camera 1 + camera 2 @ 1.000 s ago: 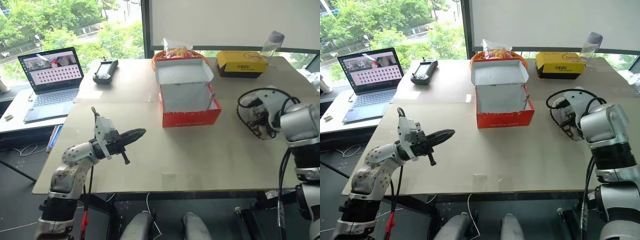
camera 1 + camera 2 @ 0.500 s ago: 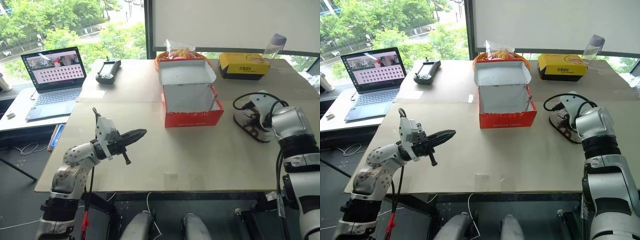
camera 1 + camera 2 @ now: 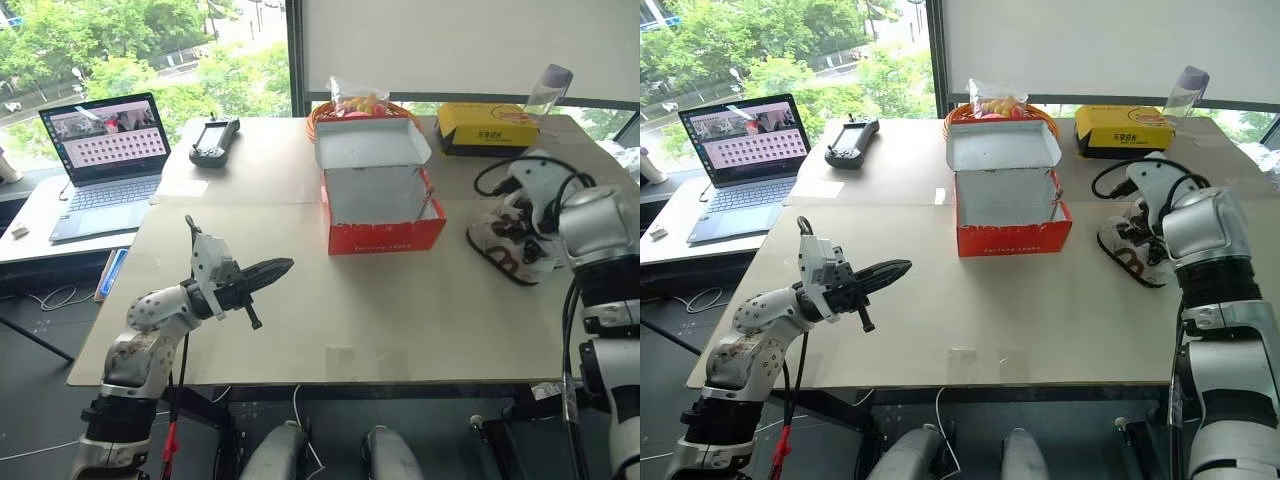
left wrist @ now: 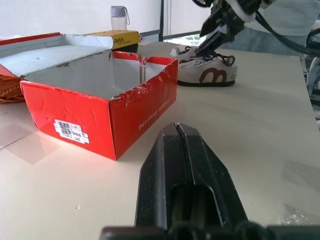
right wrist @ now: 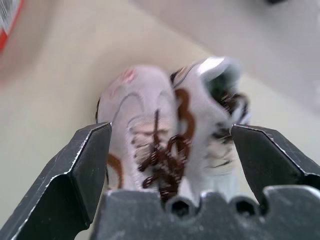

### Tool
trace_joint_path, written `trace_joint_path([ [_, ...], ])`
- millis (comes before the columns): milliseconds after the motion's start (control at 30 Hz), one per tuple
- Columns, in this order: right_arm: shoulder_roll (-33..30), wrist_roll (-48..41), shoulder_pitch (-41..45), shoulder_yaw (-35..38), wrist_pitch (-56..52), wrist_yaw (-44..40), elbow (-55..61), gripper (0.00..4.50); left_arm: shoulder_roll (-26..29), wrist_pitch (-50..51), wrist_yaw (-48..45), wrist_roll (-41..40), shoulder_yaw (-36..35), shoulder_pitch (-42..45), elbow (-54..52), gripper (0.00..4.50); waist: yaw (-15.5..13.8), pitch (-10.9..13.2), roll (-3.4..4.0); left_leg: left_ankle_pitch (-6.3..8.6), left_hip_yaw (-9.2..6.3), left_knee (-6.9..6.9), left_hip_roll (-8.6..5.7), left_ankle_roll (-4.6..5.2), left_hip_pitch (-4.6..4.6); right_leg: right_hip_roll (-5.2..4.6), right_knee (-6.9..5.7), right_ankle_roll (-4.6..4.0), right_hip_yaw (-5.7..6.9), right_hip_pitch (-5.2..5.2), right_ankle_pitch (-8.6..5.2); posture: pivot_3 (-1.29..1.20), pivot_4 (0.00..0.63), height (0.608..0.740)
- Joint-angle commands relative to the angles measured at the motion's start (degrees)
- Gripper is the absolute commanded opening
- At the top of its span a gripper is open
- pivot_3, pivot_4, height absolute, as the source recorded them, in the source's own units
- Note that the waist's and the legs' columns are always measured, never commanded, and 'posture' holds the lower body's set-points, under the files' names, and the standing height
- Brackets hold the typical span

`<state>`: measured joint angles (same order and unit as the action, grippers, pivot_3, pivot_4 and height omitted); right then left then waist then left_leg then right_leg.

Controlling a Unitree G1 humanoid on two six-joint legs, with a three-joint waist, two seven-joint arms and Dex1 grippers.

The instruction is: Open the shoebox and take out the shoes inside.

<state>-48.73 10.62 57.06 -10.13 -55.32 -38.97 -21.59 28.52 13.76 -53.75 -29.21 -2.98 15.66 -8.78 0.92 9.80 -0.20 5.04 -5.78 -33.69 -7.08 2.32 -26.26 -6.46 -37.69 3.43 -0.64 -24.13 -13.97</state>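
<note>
Shoes out on the bench, red box standing open and empty.

In the head views, the left tool sits lower left with its black fingers pressed together on nothing. At upper centre, the red rectangular cardboard shoebox, lid hinged back and grey-white inside bare, looks light and easily dented. At right, the small pale grey shoes with dark laces rest side by side on the bench; the right tool hangs above them, fingers spread wide. They look soft and light; pinching across both collars seems surest.
</note>
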Motion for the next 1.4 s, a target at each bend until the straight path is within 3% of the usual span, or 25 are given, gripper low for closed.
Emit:
trace_joint_path([
  [33, -1.87, -0.87, 1.81, 3.18, -2.95, -0.25, 5.92, 4.47, -0.05, -1.16, -0.35, 0.12, -0.23, 0.94, -0.24, 0.00, 0.01, 0.00, 0.00, 0.00, 0.00, 0.00, 0.00, 0.00, 0.00, -0.02, 0.00, 0.00, 0.00, 0.00, 0.00, 0.00, 0.150, 0.732],
  [300, 4.43, -9.88, 2.65, 16.25, -3.04, 3.09, 12.01, 4.47, -0.15, -1.53, -0.35, 0.31, -0.45, 1.70, 0.61, 0.00, 0.09, 0.00, 0.00, 0.00, -0.01, 0.01, 0.03, 0.00, -0.03, -0.04, 0.00, 0.02, -0.02, -0.02, -0.01, 0.00, 0.150, 0.732],
  [433, 10.11, -13.74, 2.79, 23.83, 4.77, 9.33, 11.76, 4.47, -0.52, -1.67, 0.77, 0.68, -0.82, 1.94, 0.92, 0.00, 0.05, 0.00, 0.00, 0.00, -0.01, -0.01, -0.01, 0.01, -0.03, -0.03, 0.00, 0.00, -0.04, -0.01, 0.01, 0.00, 0.150, 0.732],
  [500, 12.78, -15.07, 2.21, 26.54, 7.40, 12.47, 11.50, 4.47, -2.03, -1.16, 5.70, 2.30, -1.74, 3.63, 3.51, 0.00, -0.05, 0.00, 0.00, 0.00, -0.01, -0.01, -0.01, 0.01, -0.03, -0.02, 0.00, 0.00, -0.04, 0.00, 0.02, 0.00, 0.150, 0.732],
  [733, 13.90, -11.49, -12.72, 24.87, 14.91, 19.24, 19.40, 4.47, -8.73, -0.36, 32.72, 11.29, -8.97, 8.09, 12.27, 0.00, -0.74, -0.02, -0.05, -0.01, -0.06, -0.14, -0.09, 0.04, -0.02, -0.02, -0.04, 0.04, 0.02, 0.06, 0.04, 0.00, 0.150, 0.732],
  [967, 18.72, -13.72, -28.38, 29.52, 20.39, 23.34, 28.23, 4.47, -14.03, -0.22, 52.83, 15.52, -17.35, 3.84, 11.04, 0.00, -0.27, -0.04, -0.05, 0.01, 0.01, -0.16, -0.06, 0.07, -0.03, 0.02, -0.28, 0.08, -0.12, -0.02, 0.06, 0.00, 0.150, 0.732],
  [1200, 20.75, -13.37, -38.62, 28.29, 28.02, 25.07, 26.28, 4.47, -17.61, -0.43, 55.61, 15.30, -17.49, -2.80, 8.66, 0.00, -0.35, -0.05, -0.07, 0.02, 0.02, -0.21, -0.08, 0.05, 0.12, 0.01, -0.24, 0.11, -0.08, 0.13, 0.04, 0.00, 0.150, 0.732],
  [1400, 21.86, -13.14, -40.52, 27.16, 31.82, 25.68, 23.05, 4.47, -17.95, -0.49, 55.65, 15.60, -17.40, -4.03, 8.82, 0.00, -0.13, -0.06, -0.07, 0.02, 0.03, -0.21, -0.06, 0.05, 0.15, 0.02, -0.24, 0.23, -0.06, 0.17, -0.03, 0.00, 0.150, 0.732],
])
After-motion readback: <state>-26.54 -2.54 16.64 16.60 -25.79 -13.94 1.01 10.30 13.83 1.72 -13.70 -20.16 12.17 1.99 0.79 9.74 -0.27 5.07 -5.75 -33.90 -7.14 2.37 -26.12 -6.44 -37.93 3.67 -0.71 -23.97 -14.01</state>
